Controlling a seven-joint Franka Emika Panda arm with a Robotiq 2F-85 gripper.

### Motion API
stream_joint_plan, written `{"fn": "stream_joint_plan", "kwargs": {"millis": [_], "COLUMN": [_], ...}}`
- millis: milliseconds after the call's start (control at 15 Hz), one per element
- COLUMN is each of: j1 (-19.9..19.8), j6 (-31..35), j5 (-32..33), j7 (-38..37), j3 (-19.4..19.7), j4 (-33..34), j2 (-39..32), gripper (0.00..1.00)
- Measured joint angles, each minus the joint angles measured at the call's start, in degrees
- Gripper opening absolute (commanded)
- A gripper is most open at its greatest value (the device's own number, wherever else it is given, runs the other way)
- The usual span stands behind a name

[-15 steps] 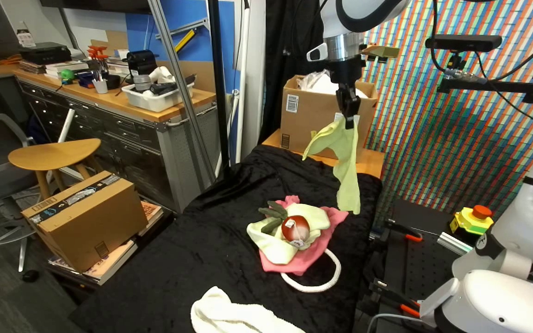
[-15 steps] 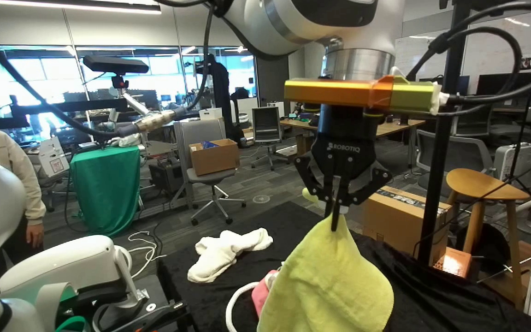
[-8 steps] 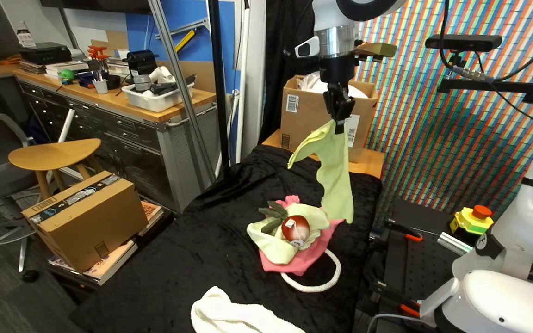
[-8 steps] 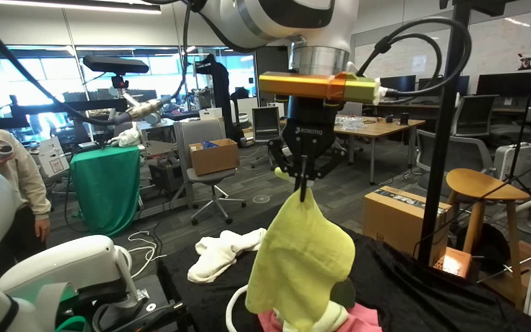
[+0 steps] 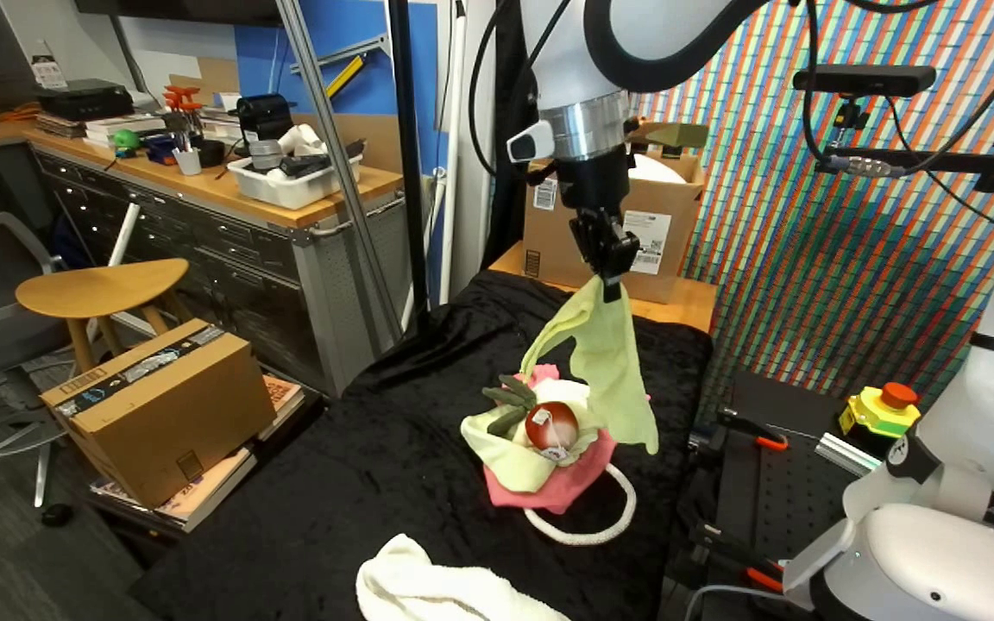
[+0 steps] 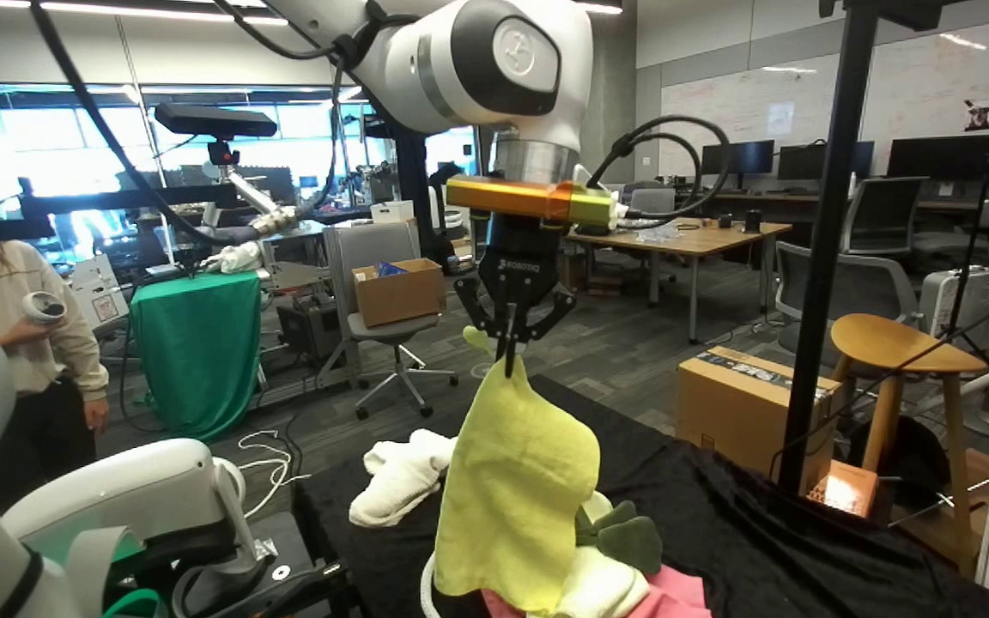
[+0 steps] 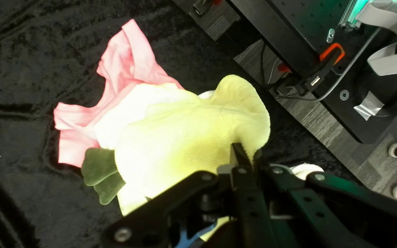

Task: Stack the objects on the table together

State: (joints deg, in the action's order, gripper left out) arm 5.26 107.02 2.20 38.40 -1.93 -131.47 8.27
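My gripper [image 5: 611, 291] is shut on a corner of a yellow-green cloth [image 5: 616, 371], which hangs below the fingers. The gripper also shows in an exterior view [image 6: 509, 365] and in the wrist view [image 7: 248, 155]. The cloth's lower part hangs over the right edge of a pile on the table. The pile has a pink cloth [image 5: 579, 479] at the bottom, a pale yellow-green cloth [image 5: 506, 457] on it, and a red-and-white round object [image 5: 551, 427] with dark green leaf-like pieces [image 5: 510, 401] on top. In the wrist view, the hanging cloth [image 7: 184, 134] hides the round object.
A white cloth [image 5: 454, 595] lies apart near the table's edge; it also shows in an exterior view [image 6: 400, 481]. A white rope loop [image 5: 583, 539] sticks out of the pile. A cardboard box [image 5: 579, 233] stands behind the black-covered table [image 5: 393, 457]. A person [image 6: 31, 343] stands nearby.
My gripper has moved toward the pile and come lower, carrying the yellow-green cloth. The hanging cloth now overlaps the pile's edge. The pile and the white cloth have not moved.
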Motion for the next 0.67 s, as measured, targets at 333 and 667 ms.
{"fn": "stream_joint_plan", "kwargs": {"millis": [333,667], "j1": [1.5,2.1], "j6": [10.2,16.3], "j5": [0.1,3.7], "j7": [-8.7,-20.3], "j3": [-2.9,-4.1], "j4": [1.0,5.2], "j2": [-9.3,-20.5], "gripper": [0.05,0.05]}}
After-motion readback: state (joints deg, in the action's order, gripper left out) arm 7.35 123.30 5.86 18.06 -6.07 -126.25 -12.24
